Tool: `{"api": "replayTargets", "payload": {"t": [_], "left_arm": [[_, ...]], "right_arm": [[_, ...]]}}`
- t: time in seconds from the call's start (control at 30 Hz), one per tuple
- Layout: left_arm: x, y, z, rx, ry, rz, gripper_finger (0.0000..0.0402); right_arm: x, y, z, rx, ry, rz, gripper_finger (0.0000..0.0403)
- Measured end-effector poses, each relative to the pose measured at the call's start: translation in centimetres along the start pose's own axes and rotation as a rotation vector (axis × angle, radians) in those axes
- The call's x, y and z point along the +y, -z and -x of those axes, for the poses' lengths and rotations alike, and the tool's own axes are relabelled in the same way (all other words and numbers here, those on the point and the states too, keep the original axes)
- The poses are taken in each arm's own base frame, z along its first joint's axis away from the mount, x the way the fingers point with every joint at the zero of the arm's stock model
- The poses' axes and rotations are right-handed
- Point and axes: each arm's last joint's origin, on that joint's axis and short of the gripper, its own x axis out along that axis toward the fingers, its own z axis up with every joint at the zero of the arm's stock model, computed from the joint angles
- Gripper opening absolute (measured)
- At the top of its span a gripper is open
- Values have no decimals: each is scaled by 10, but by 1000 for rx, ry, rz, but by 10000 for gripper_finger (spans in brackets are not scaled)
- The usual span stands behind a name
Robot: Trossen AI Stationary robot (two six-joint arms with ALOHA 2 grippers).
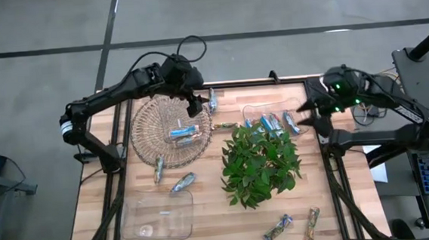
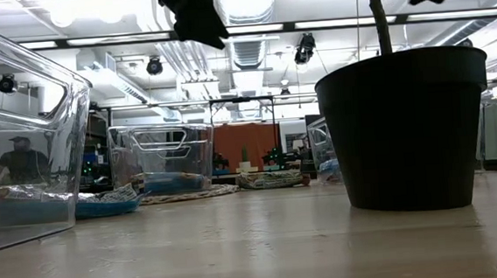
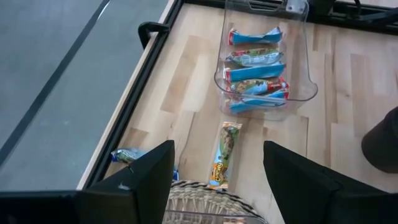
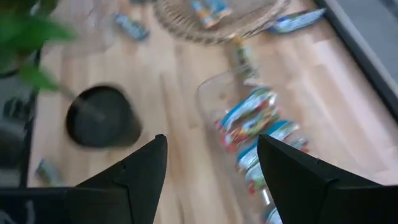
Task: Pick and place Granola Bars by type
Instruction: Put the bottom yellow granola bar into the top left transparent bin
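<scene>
- Two bars lie in the wire basket, under my left gripper, fingers apart, holding nothing.
- Leafy plant crowds the clear bin of stacked bars.
- Green bar points lengthwise from basket to bin.
- My right gripper hangs beside the bin, spread, empty.

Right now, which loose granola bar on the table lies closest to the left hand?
The silvery-blue bar at the wicker basket's far edge, right beside the left hand; other loose bars lie farther off.
</scene>
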Motion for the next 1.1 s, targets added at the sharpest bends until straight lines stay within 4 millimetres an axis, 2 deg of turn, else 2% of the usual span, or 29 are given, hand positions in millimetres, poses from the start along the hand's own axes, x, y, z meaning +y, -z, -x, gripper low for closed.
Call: {"api": "replayTargets", "payload": {"t": [0.27,0.57,0.83,0.97,1.1], "left_arm": [[0,1,-1,7,0,-3,227],[0,1,-1,9,-6,-13,227],[0,5,-1,42,-24,-4,227],[1,6,-1,60,-46,14,227],[1,9,-1,83,-45,18,227]], "right_arm": [[19,22,-6,174,-144,91,238],[46,36,-22,321,-314,307,238],[83,48,-40,442,-382,484,237],[104,57,-44,444,-337,470,237],[128,66,-47,375,-345,426,237]]}}
